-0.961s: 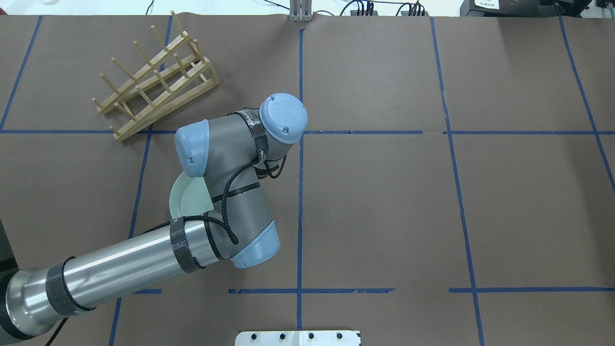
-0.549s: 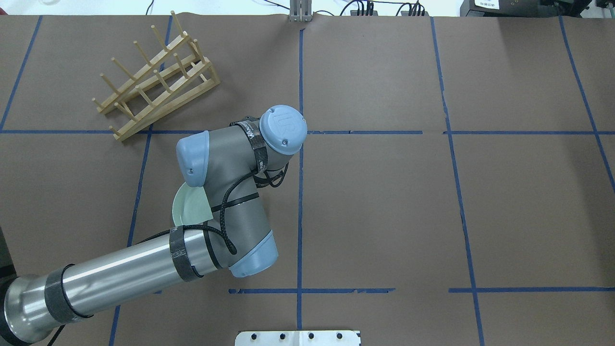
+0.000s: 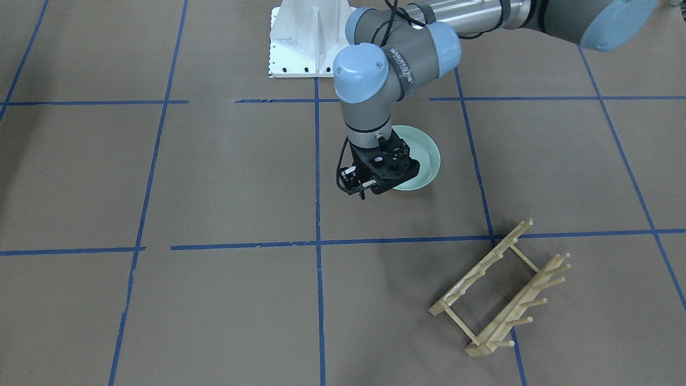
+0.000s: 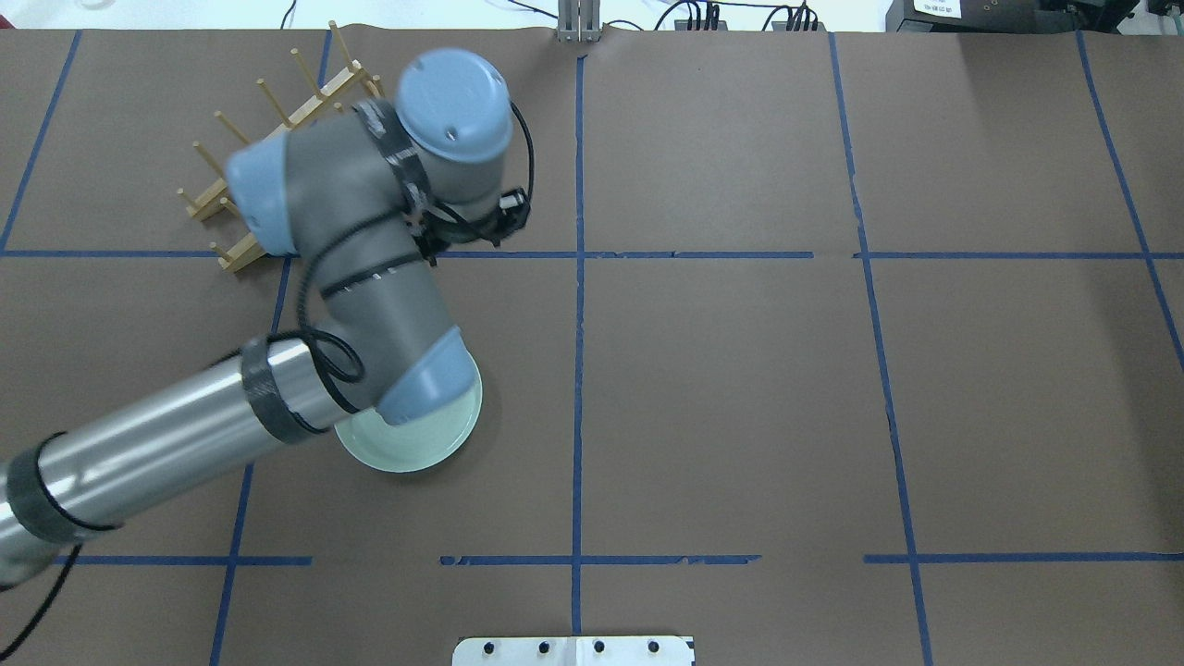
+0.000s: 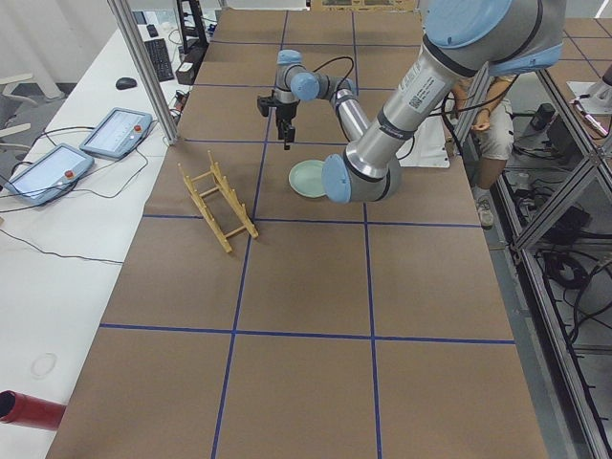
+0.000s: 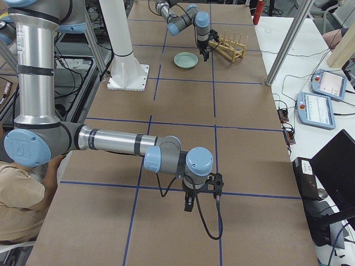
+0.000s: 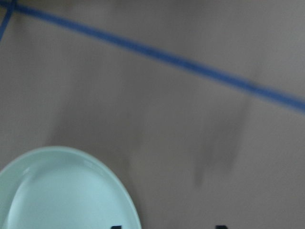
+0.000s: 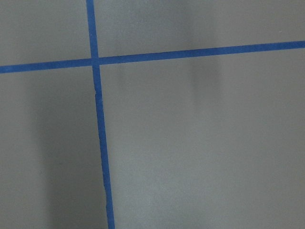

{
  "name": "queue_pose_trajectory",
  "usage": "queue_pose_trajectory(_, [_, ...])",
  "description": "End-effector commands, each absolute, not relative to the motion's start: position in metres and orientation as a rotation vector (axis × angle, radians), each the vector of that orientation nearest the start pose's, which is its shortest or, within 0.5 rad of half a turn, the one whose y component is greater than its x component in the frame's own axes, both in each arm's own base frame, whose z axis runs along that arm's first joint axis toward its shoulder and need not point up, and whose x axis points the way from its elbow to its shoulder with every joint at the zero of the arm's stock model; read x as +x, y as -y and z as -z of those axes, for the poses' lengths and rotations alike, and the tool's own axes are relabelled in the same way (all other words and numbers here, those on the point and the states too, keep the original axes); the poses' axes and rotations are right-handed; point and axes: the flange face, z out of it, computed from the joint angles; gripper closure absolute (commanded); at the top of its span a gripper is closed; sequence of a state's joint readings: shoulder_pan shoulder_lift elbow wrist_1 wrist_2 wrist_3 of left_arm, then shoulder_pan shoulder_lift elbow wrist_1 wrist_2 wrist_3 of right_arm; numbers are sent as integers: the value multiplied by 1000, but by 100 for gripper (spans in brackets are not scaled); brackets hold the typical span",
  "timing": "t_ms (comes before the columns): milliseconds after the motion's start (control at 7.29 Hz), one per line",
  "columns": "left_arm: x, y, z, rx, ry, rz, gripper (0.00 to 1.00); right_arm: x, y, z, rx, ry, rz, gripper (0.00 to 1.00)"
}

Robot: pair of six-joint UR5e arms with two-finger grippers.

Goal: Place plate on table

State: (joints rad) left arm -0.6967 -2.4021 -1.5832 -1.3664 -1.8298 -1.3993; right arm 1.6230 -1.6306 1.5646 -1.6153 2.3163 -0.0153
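The pale mint-green plate (image 3: 423,155) lies flat on the brown table (image 3: 214,177), in a grid square near the white robot base. It also shows in the overhead view (image 4: 421,449), partly under my left arm's elbow. My left gripper (image 3: 373,186) hangs above the table just beside the plate's edge and points down. In the left wrist view the plate (image 7: 62,191) is at the lower left and the two fingertips stand apart with nothing between them. My right gripper (image 6: 188,204) hovers over bare table far from the plate; it is open.
A wooden peg rack (image 3: 498,289) stands on the table beyond the plate, partly hidden by my left wrist in the overhead view (image 4: 208,199). The white robot base (image 3: 305,43) is at the table's edge. Blue tape lines (image 4: 578,370) cross the paper.
My left arm has risen and swung toward the rack. The plate, earlier mostly hidden under the arm, now lies flat on the table, apart from the gripper.
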Motion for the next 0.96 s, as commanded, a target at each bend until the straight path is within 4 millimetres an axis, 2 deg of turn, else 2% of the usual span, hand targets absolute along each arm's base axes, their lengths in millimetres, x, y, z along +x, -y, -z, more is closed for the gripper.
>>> queue_pose_trajectory(0, [334, 592, -209, 123, -783, 273, 20, 89, 453, -696, -80, 748, -76, 0])
queue_pose_trajectory(137, [275, 608, -271, 151, -802, 161, 15, 89, 453, -696, -80, 748, -76, 0])
queue_pose_trajectory(275, [205, 613, -344, 156, -813, 104, 12, 90, 454, -696, -79, 748, -76, 0])
queue_pose_trajectory(412, [139, 601, -415, 176, -800, -13, 11, 89, 453, -696, -80, 748, -76, 0])
queue_pose_trajectory(549, [73, 582, -474, 167, -798, -44, 10, 89, 453, -696, -80, 748, -76, 0])
queue_pose_trajectory(686, [2, 547, -534, 182, -802, -98, 0, 90, 454, -696, -80, 748, -76, 0])
queue_pose_trajectory(824, [-63, 497, -590, 170, -844, -70, 0, 89, 453, -697, -82, 748, -77, 0])
